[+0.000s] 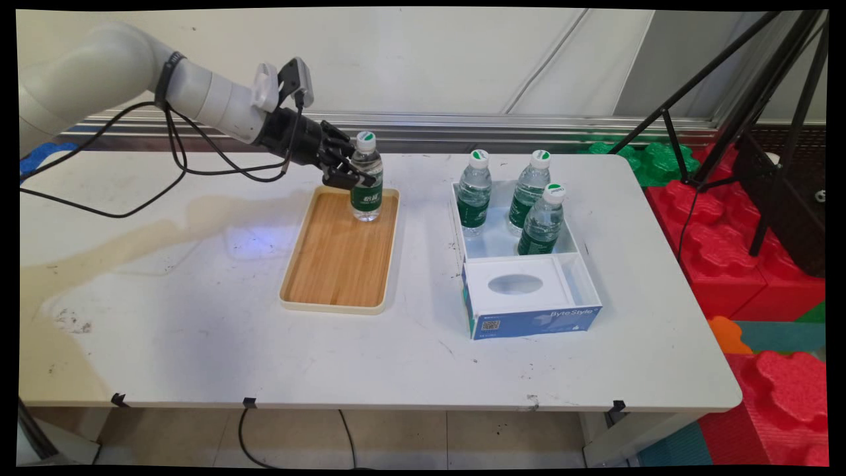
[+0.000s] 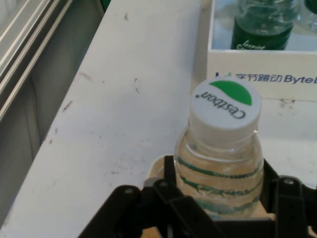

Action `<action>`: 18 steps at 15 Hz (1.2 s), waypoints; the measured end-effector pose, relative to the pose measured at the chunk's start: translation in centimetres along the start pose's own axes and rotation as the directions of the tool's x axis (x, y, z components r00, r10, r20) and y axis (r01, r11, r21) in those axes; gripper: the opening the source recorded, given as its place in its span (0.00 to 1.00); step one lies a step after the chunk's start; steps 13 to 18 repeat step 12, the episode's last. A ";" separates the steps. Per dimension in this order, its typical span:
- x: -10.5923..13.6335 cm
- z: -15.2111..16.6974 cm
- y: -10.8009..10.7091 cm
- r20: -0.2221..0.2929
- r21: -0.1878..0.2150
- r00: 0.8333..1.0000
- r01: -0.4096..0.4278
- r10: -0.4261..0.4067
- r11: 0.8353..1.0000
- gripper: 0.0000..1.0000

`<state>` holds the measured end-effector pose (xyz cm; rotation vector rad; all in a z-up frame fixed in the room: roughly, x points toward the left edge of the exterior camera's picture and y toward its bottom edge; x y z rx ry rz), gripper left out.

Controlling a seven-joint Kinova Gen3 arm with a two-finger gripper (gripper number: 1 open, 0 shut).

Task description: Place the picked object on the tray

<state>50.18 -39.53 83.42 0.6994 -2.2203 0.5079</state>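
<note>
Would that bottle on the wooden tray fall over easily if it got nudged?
Probably: the bottle is tall and narrow on the smooth tray. It looks full, so fairly heavy. On its side, its round body would likely roll.

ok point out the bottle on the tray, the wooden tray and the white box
bottle on the tray (image 1: 367,188), main view, on its green label
wooden tray (image 1: 337,264), main view, on its bare floor
white box (image 1: 538,317), main view, on its blue front wall

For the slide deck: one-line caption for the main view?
Pincer shut on a water bottle standing on the wooden tray; three more bottles stand in the white box beside it.
</note>
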 end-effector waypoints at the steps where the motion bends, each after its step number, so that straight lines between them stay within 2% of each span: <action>1: -0.3 0.4 -0.3 -0.001 0.001 1.000 0.006 -0.006 1.000 0.00; 9: -2.0 1.4 -1.4 -0.014 -0.006 0.999 0.035 -0.035 0.999 0.00; 10: -2.2 1.5 -1.4 -0.014 -0.008 0.999 0.038 -0.038 0.999 1.00; 18: -2.6 1.5 -1.5 -0.014 -0.010 0.999 0.044 -0.044 0.999 1.00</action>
